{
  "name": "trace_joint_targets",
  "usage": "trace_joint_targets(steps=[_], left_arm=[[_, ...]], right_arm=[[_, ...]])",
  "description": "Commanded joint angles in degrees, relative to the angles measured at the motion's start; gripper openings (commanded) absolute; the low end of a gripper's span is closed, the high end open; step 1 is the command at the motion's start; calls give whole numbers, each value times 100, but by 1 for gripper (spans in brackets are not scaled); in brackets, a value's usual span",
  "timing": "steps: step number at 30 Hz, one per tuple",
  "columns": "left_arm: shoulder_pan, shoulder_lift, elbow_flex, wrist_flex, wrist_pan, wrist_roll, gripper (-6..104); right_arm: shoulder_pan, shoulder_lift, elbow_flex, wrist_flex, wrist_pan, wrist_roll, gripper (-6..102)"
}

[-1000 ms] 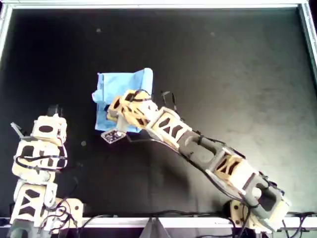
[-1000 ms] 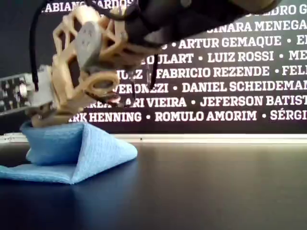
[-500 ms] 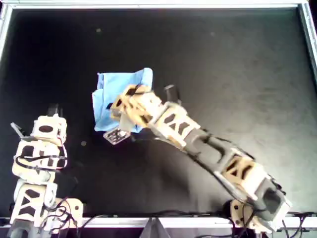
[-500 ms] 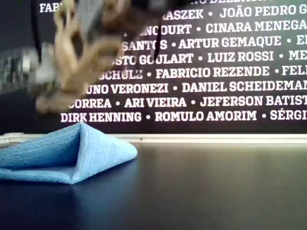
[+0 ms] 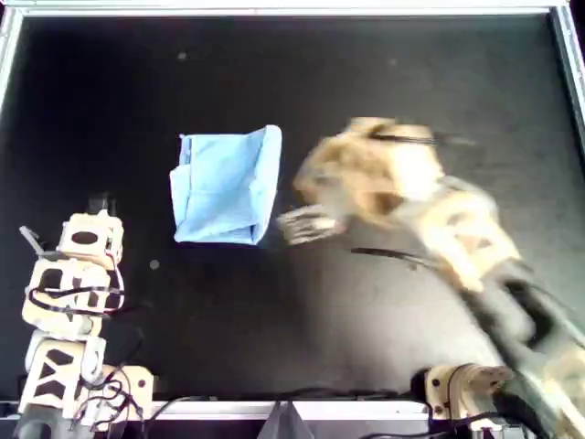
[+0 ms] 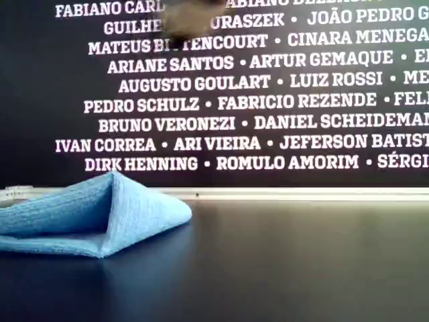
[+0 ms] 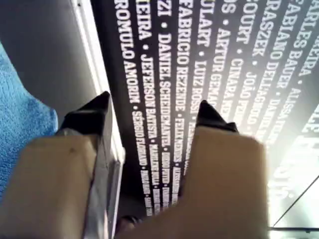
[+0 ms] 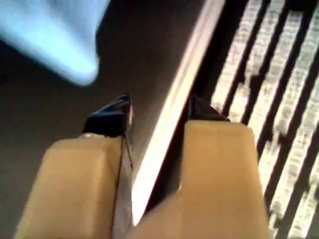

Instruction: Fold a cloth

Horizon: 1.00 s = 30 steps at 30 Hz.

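Cloth (image 5: 224, 187) sky-blue, folded, one edge puffed up.

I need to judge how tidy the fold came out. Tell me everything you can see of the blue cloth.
The cloth is light sky-blue, thin, soft-looking fabric with a fine woven texture. It lies folded on the black table, toward the overhead view's left. From above it is a rough rectangle with uneven edges. In the exterior view the upper layer bulges up into a ridge rather than lying flat, leaving an open pocket at the fold. Neither gripper touches it; only the table does.
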Motion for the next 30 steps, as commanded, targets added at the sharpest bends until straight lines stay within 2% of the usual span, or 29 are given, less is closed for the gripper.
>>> trace_joint_targets(steps=[1,7,13,18,27,30], left_arm=[[132,79,-62,-26,-35,-26,61],[88,79,-62,-26,-35,-26,61],[79,79,-62,-26,-35,-35,61],[79,79,-62,-26,-35,-35,61],[79,79,-62,0,-35,-35,61],[79,97,-62,325,9,-35,61]], right_arm=[[-606,1538,1274,62,0,-35,43],[-2013,3595,2997,-18,0,-35,32],[-3103,5063,3771,-26,-79,-35,13],[-3208,6170,4140,-26,-26,-35,-2],[-3226,8007,5810,-26,18,-35,-2],[-3234,8051,6170,-53,26,-35,-2]])
